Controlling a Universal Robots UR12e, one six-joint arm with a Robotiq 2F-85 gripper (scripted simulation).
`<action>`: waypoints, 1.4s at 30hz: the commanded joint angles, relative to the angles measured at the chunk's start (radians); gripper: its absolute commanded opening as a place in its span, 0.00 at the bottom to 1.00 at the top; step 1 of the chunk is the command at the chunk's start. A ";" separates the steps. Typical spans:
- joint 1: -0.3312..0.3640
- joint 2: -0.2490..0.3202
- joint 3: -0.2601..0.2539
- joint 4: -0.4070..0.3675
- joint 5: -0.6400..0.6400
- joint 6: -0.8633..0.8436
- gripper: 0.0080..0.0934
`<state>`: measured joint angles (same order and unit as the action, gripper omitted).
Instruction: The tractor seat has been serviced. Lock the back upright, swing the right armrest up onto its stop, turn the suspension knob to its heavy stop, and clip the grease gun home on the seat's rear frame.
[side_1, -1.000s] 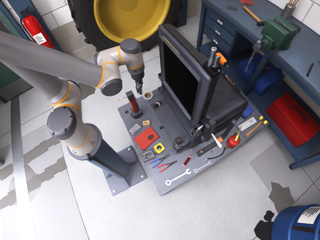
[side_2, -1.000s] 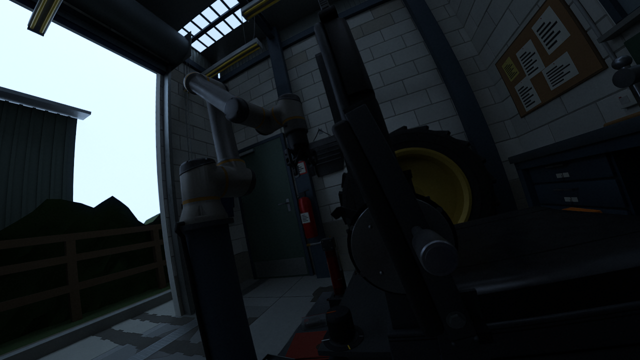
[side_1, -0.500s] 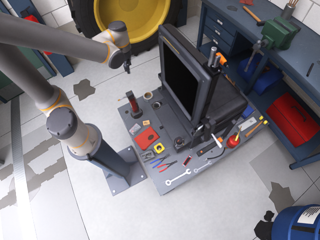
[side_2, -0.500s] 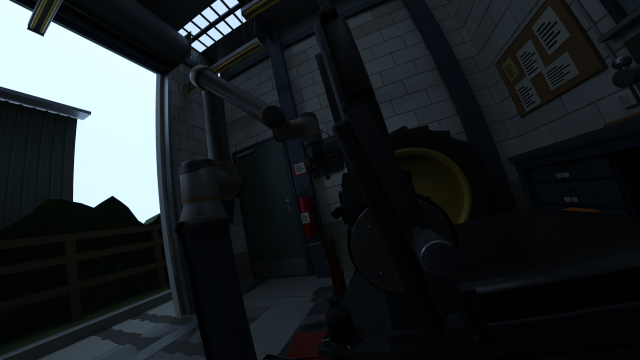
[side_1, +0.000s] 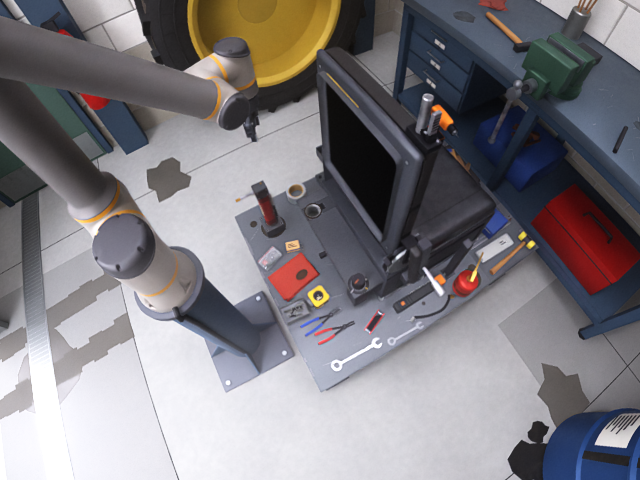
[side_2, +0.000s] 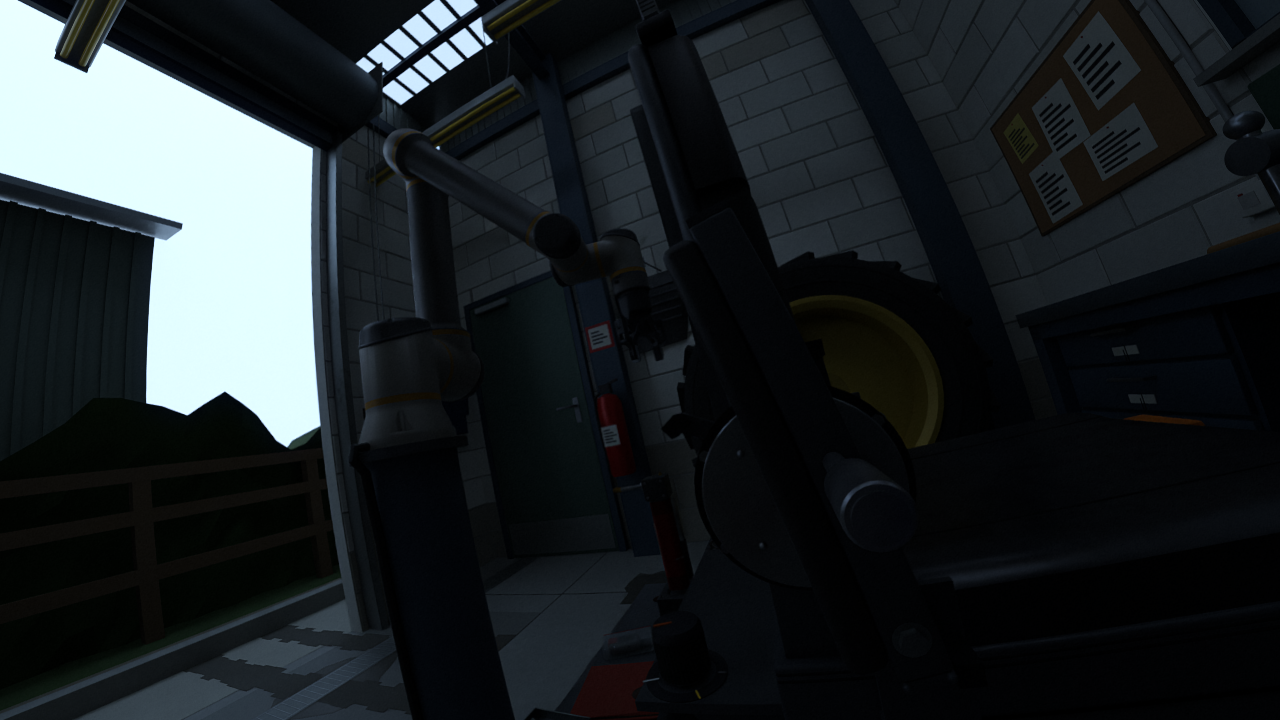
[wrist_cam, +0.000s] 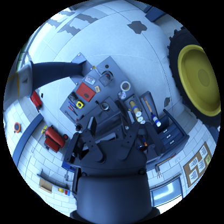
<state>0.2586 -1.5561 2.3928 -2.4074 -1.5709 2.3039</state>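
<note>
The tractor seat (side_1: 408, 186) stands on the grey base plate with its dark back (side_1: 364, 155) raised, and an armrest (side_1: 431, 121) on its far side points up. The red grease gun (side_1: 266, 204) stands upright in a holder at the plate's left rear corner. The black suspension knob (side_1: 357, 283) sits low on the plate in front of the seat frame. My gripper (side_1: 252, 129) hangs open and empty high above the floor, left of the seat back and well above the grease gun (wrist_cam: 105, 76).
The big tyre with the yellow rim (side_1: 263, 36) stands just behind my gripper. My arm's pedestal (side_1: 232, 330) is bolted left of the plate, where pliers, spanners and a red pad (side_1: 293, 275) lie. A blue workbench (side_1: 543, 77) runs along the right.
</note>
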 joint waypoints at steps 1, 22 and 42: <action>0.000 0.000 -0.001 0.000 0.000 0.000 0.82; 0.002 0.000 -0.001 0.000 0.000 -0.059 0.82; 0.002 0.000 -0.001 0.000 0.000 -0.284 0.82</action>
<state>0.2604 -1.5556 2.3922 -2.4074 -1.5708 2.0187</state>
